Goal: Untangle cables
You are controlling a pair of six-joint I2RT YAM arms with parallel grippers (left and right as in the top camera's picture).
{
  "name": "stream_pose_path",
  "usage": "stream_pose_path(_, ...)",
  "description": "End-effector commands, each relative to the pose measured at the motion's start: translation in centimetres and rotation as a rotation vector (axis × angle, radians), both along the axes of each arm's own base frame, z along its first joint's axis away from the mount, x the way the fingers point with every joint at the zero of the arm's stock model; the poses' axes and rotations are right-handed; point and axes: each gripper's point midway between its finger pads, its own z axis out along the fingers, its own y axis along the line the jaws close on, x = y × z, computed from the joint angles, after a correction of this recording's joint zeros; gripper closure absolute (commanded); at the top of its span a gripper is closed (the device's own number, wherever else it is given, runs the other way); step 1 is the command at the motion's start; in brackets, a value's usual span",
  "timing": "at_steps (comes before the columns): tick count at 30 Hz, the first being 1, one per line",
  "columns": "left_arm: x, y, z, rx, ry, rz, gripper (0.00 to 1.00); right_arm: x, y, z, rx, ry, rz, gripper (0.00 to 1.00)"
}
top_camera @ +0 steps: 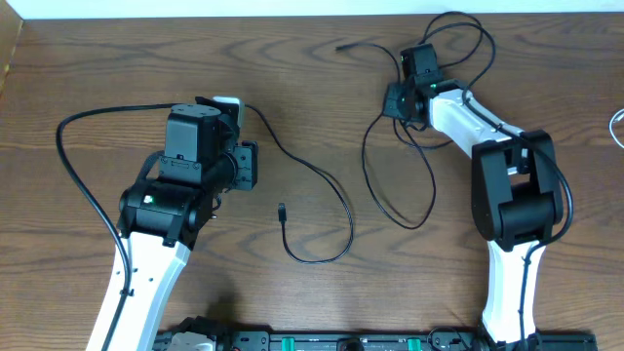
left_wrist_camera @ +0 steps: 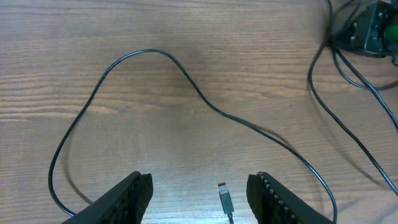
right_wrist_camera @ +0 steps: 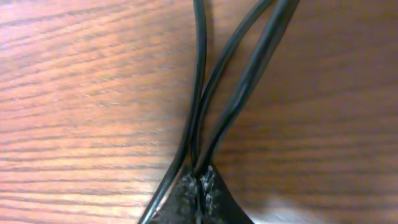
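While my right gripper (right_wrist_camera: 198, 179) pinches two black cable strands (right_wrist_camera: 200, 62), my left gripper (top_camera: 244, 166) hangs wide and empty, one loose plug (top_camera: 282, 209) around its 5 o'clock.

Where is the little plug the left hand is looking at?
The plug lies on the table between the open fingers of the left gripper; overhead, it sits mid-table, just right of that gripper.

The left arm (top_camera: 146, 268) and right arm (top_camera: 509, 283) each have white tube-like links, bulky black joint housings, a small green light (top_camera: 148, 200) and a black wire along the white link. The left fingers (left_wrist_camera: 127, 196) and right fingers (right_wrist_camera: 186, 194) are black with ribbed inner faces.
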Motion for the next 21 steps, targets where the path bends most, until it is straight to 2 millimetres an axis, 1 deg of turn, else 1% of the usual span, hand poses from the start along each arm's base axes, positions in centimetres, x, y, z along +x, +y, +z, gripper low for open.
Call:
stream_pose_path(1,0.1,-0.1,0.3,-0.005,-0.007,-0.009,0.45,-6.7,-0.3,-10.1,-0.017,0.272,0.039,0.61)
stream_pose_path(3,0.1,-0.1,0.3,-0.005,-0.007,-0.009,0.45,-6.5,-0.2,-10.1,-0.015,0.264,0.041,0.46)
stream_pose_path(6,0.1,-0.1,0.4,-0.005,-0.01,-0.009,0.45,-6.5,0.0,-10.1,-0.015,0.259,0.046,0.39)
stream_pose_path(10,0.1,-0.1,0.4,-0.005,-0.011,-0.009,0.45,-6.3,0.5,-10.1,-0.013,0.247,0.055,0.38)
stream_pose_path(15,0.1,-0.1,0.4,-0.005,-0.011,-0.009,0.45,-6.2,1.8,-10.1,-0.014,0.226,0.079,0.4)
stream_pose_path(18,0.1,-0.1,0.4,-0.005,-0.01,-0.009,0.45,-6.7,2.7,-10.7,-0.015,0.232,0.093,0.4)
stream_pose_path(21,0.1,-0.1,0.4,-0.006,-0.01,-0.009,0.45,-7.7,3.8,-11.8,-0.022,0.257,0.111,0.4)
